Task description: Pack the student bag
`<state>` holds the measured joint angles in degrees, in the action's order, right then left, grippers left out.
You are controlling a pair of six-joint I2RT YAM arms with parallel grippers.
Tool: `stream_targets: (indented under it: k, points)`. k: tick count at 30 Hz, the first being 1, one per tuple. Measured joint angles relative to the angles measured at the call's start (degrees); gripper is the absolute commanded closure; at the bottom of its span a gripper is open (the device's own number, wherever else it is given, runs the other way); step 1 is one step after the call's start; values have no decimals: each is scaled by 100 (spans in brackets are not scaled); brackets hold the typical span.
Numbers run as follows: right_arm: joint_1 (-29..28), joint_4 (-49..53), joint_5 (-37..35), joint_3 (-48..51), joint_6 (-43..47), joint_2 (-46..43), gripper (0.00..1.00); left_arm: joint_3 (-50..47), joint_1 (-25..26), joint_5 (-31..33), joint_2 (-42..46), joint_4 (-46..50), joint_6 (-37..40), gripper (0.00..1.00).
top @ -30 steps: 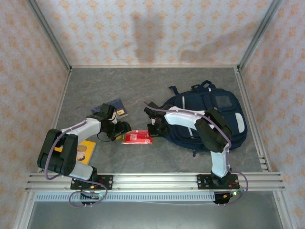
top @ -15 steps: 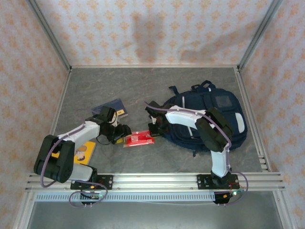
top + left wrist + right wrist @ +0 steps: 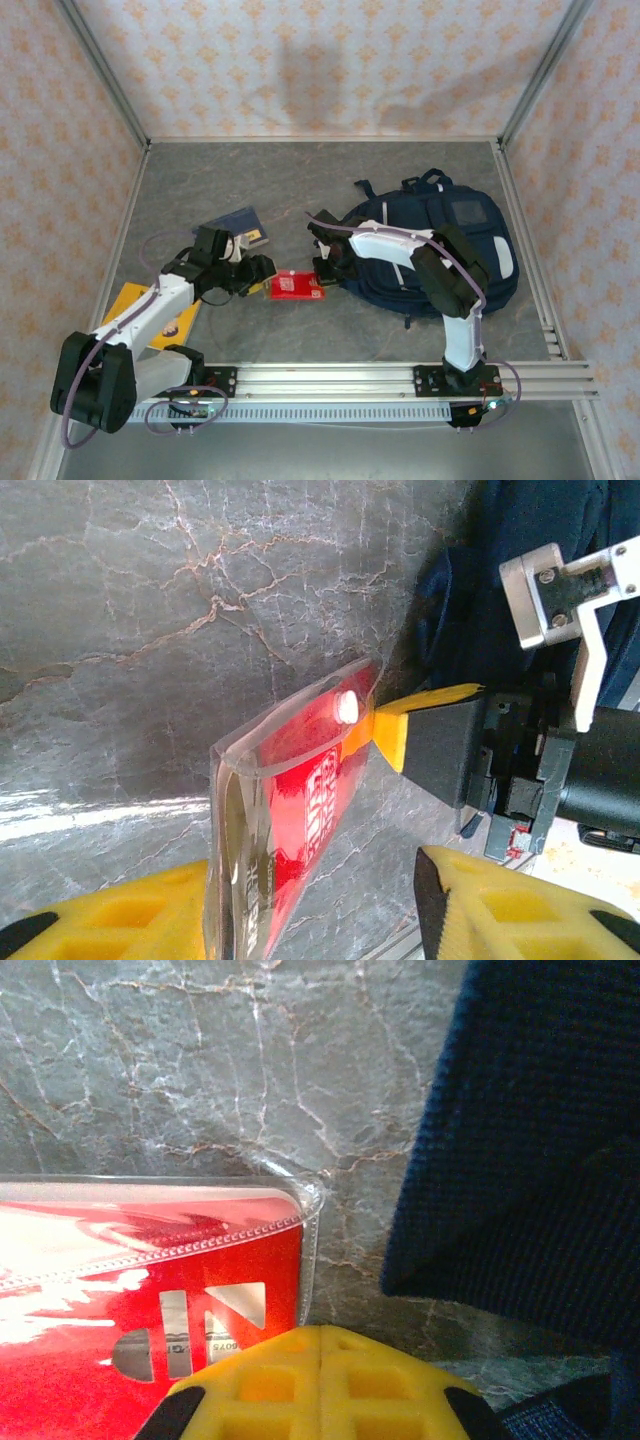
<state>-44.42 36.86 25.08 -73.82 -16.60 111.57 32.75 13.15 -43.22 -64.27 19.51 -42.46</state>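
Note:
The student bag, navy with grey patches, lies at the right of the table; its fabric is just right of my right gripper. A red packet in a clear sleeve lies between the two grippers. My left gripper is open around the packet. The packet's near end leans on the left finger, and a gap separates it from the other finger. My right gripper is shut, its yellow tip touching the packet's far edge.
A dark blue booklet lies behind the left gripper. A yellow book sits partly under the left arm. An aluminium rail runs along the near edge, and patterned walls close in the table.
The left arm has stretched out, bringing its gripper up to the packet with the jaws narrowing around it. The packet has shifted slightly. The right arm has stayed in place.

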Motion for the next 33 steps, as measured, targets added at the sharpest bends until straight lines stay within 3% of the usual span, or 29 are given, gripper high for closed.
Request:
stream_targets:
  k: [15,21,24,33]
  points:
    - [2,-114,22,101,-31,-55,100,-173,181,57,-450,-439,-319,58]
    - [24,-160,59,140,-72,-79,100,-127,302,223,-734,-433,-275,89]
    - [24,-153,55,140,-72,-94,99,138,308,254,-621,-319,-177,100]
    - [70,695,-684,-192,-136,-876,58,761,337,1471,518,990,33,100]
